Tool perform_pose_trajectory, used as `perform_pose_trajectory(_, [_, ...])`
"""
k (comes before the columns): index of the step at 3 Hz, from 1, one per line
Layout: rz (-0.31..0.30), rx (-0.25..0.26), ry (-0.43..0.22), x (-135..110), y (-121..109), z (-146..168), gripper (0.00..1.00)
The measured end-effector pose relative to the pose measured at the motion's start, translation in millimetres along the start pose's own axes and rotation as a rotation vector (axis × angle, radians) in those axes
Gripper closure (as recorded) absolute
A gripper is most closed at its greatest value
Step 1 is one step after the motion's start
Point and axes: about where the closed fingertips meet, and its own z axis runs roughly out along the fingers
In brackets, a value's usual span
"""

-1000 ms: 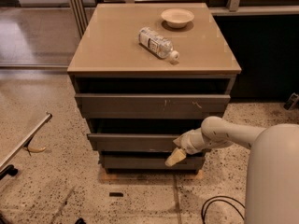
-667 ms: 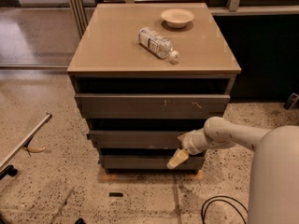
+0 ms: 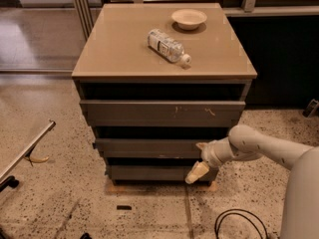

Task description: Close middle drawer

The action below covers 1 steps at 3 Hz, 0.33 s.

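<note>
1 high view, facing cabinet (image 3: 124,49), pincer (image 3: 200,159) lower right

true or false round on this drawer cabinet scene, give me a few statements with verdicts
1. The water bottle lies on its side on the cabinet top. True.
2. The bowl sits on the floor. False: it is on the cabinet top, behind the water bottle.
3. The gripper is at the right end of the middle drawer front. True.
4. Whitish scratches mark the middle drawer. False: they are on the taller top drawer; the middle front is plain.
</note>
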Motion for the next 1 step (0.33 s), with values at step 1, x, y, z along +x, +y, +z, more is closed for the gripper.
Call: perform_pose_trajectory(1, [-0.038, -0.052, -0.035, -0.3, 13.5, -10.5, 0.00])
